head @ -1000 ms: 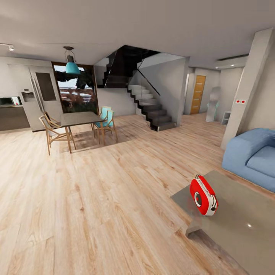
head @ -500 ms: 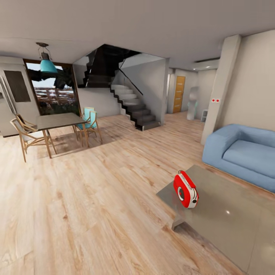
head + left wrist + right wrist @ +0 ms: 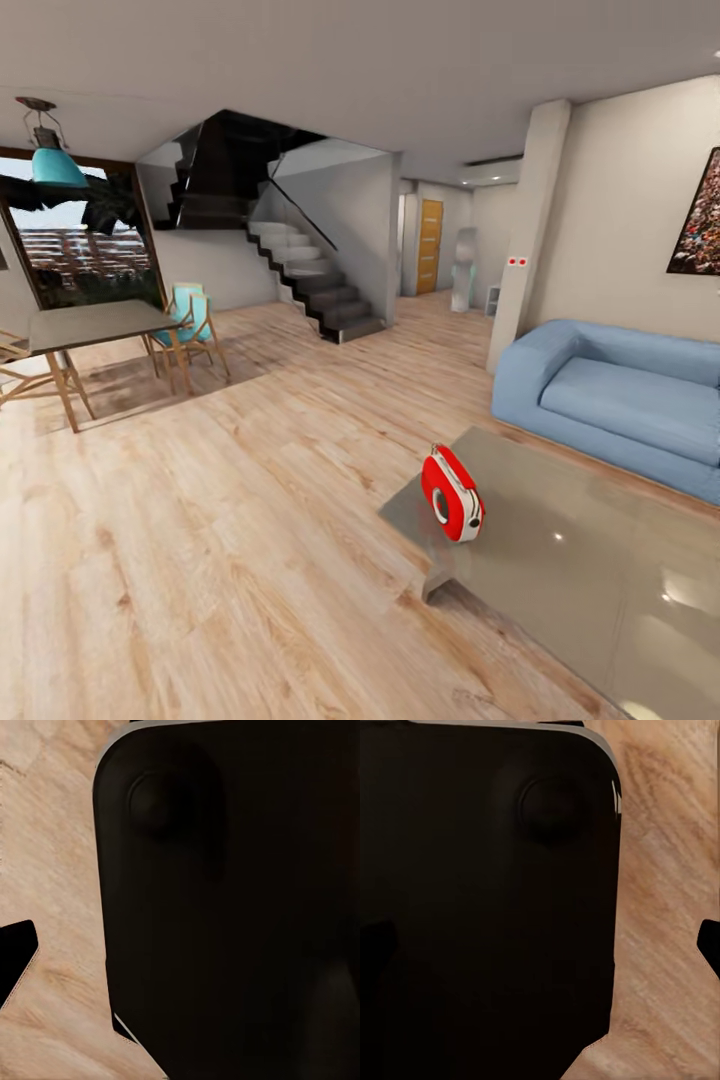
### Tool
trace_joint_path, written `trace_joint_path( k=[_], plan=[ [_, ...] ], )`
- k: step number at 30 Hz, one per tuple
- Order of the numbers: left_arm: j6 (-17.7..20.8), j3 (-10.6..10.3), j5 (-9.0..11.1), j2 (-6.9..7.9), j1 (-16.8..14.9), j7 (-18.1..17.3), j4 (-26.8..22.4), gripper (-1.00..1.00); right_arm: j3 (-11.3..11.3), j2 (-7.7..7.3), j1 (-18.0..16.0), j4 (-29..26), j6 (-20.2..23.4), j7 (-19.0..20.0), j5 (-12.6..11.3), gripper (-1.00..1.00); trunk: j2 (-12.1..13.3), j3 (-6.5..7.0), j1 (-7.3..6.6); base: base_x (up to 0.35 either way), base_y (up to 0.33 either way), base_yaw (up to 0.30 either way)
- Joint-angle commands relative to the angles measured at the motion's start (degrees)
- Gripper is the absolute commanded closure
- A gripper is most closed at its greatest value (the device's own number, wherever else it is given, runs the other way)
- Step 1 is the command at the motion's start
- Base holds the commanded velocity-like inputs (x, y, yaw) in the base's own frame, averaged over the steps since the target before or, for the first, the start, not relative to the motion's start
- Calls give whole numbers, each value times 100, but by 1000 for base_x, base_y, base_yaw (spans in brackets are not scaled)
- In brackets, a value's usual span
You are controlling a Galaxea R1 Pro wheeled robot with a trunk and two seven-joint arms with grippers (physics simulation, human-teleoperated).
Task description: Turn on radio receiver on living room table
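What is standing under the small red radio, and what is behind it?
The small red radio stands upright on the glossy grey low table, near its corner. Behind it are wood plank floor and a light-blue sofa. Its back face is hidden.

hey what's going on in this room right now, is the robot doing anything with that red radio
Not yet. Nothing is handling the radio: it stands upright near the corner of the low grey table, in front of the blue sofa. The head camera looks across the wood floor toward it, so the robot seems to be on its way. Both wrist cameras show dark robot bodywork over floor planks, so the pincers' state cannot be told.
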Motion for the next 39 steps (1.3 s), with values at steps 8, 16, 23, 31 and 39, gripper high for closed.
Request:
trace_joint_path(
  k=[8,16,23,31,39],
  plan=[
    [6,-5,-9,3,0,0,0,-100,-1,0,1,-1,0,0,0,-100,0,0,0,321,0,-8],
    [0,-7,-15,5,0,-9,-4,-100,-1,3,0,-2,0,0,0,-100,0,0,0,324,0,0],
    [-8,-5,-16,2,0,-9,-2,-100,-1,-1,1,-2,0,0,0,-100,0,0,0,324,0,0],
    [-32,-5,-16,3,0,-9,-4,-100,0,-7,3,-1,0,0,0,-100,0,0,0,324,0,0],
    [-35,-5,-16,7,0,-9,-6,-100,-1,-9,0,-2,0,0,0,-100,0,0,0,324,0,0]
  ],
)
